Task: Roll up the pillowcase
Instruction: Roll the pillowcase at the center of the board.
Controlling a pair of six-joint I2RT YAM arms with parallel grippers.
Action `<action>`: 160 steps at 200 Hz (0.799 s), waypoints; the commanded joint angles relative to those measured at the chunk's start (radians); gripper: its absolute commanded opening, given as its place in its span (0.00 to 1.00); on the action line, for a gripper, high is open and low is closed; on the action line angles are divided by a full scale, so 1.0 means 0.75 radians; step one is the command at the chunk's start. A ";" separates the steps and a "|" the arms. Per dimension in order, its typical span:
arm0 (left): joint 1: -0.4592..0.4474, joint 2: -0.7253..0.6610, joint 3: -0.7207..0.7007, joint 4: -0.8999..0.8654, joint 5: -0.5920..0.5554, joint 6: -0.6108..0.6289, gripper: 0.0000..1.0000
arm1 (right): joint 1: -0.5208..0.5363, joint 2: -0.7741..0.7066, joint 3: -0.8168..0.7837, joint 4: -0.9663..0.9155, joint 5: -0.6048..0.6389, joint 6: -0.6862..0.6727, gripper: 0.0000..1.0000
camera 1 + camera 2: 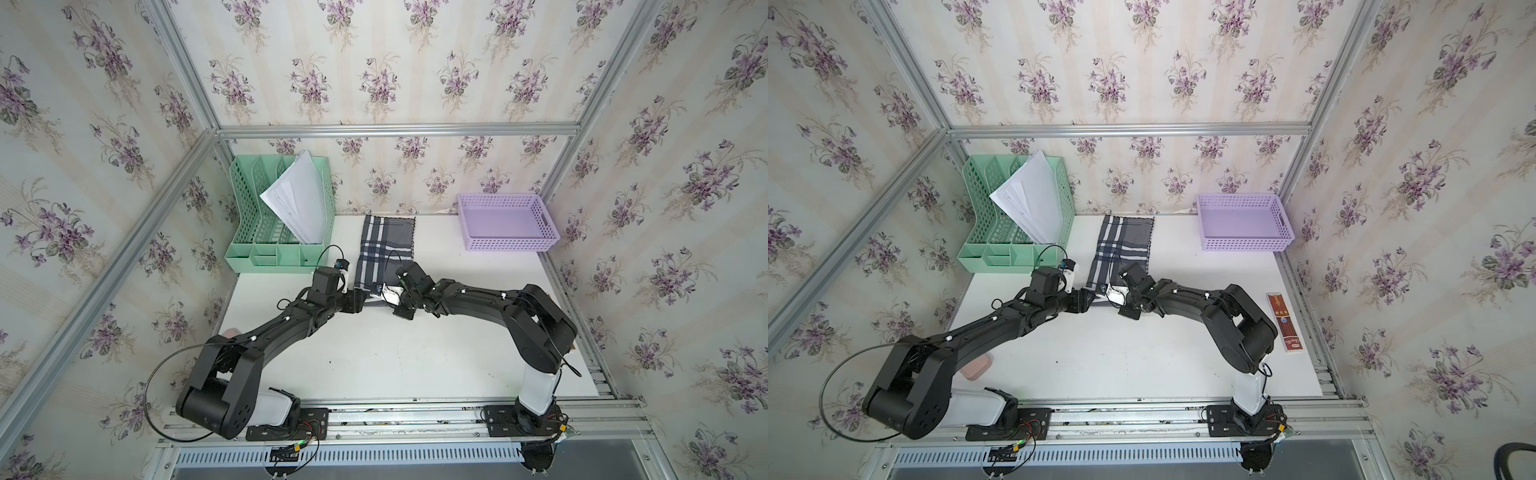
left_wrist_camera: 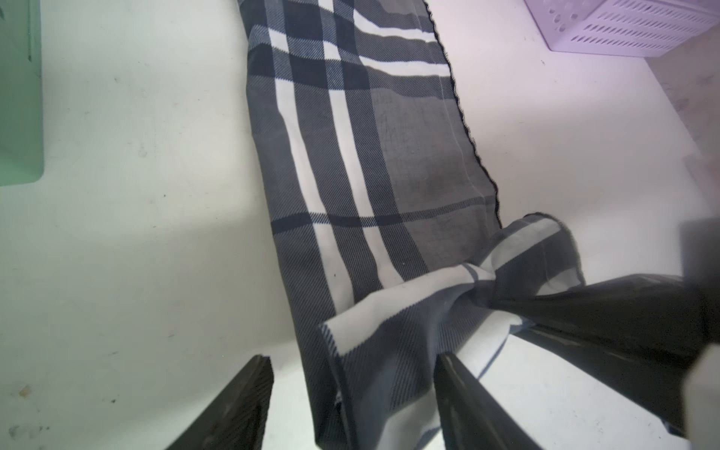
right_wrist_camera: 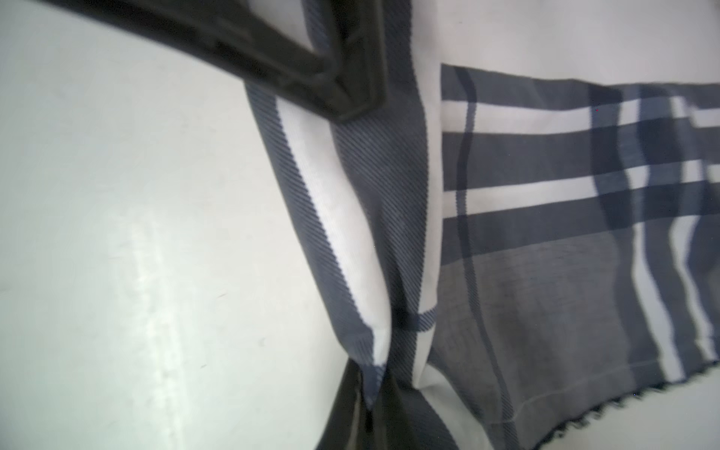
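One pillowcase (image 1: pixel 384 245), one left hand (image 2: pixel 350 370), one right hand (image 2: pixel 496 302), one green organizer (image 1: pixel 274 266), one purple basket (image 1: pixel 509 244).

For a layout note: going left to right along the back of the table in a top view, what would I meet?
green file organiser → pillowcase → purple basket

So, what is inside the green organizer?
White paper sheets lean in one tall slot of the green organizer. Whatever lies under them there is covered.

The left arm (image 1: pixel 266 338) and right arm (image 1: pixel 478 301) were black with white base columns, thin black cables and white clips.
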 commanded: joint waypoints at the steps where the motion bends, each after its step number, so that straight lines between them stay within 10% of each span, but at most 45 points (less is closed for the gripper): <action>1: 0.004 -0.051 -0.058 0.019 0.042 -0.013 0.70 | -0.031 0.051 0.104 -0.404 -0.380 0.057 0.00; 60: 0.003 -0.158 -0.166 0.069 0.089 -0.035 0.70 | -0.161 0.300 0.438 -0.861 -0.748 -0.033 0.00; 160: 0.003 -0.065 -0.279 0.382 0.239 0.030 0.90 | -0.238 0.687 0.868 -1.326 -0.917 -0.154 0.00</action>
